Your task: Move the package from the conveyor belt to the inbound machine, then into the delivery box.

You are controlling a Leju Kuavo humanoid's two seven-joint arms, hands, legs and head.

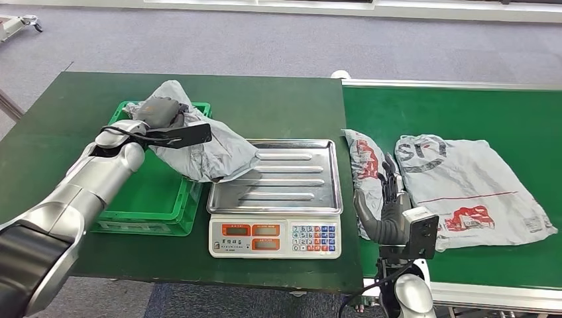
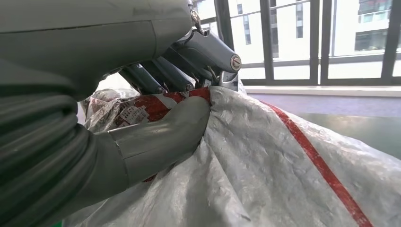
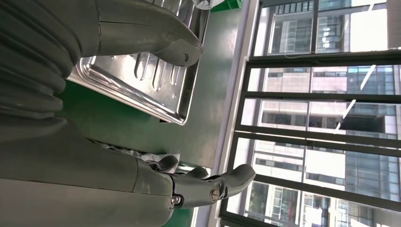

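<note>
The left hand (image 1: 161,112) is clenching its fingers (image 2: 156,78) on the grey package (image 1: 205,149), which is trailing from the green delivery box (image 1: 156,205) toward the scale tray (image 1: 291,175), while the right hand (image 1: 388,209) is hovering released.

1. Right hand (image 3: 156,118) up close, thick thumb and darker fingers (image 3: 222,182) spread apart, nothing held.
2. Ribbed steel tray (image 3: 142,90) sits on the green desk (image 3: 208,94) beyond the thumb.
3. A crinkled package (image 3: 142,156) peeks out beside the fingers.
4. Windows (image 3: 321,118) behind.

grey package (image 1: 199,149) (crumpled) over green box (image 1: 152,205).
</note>
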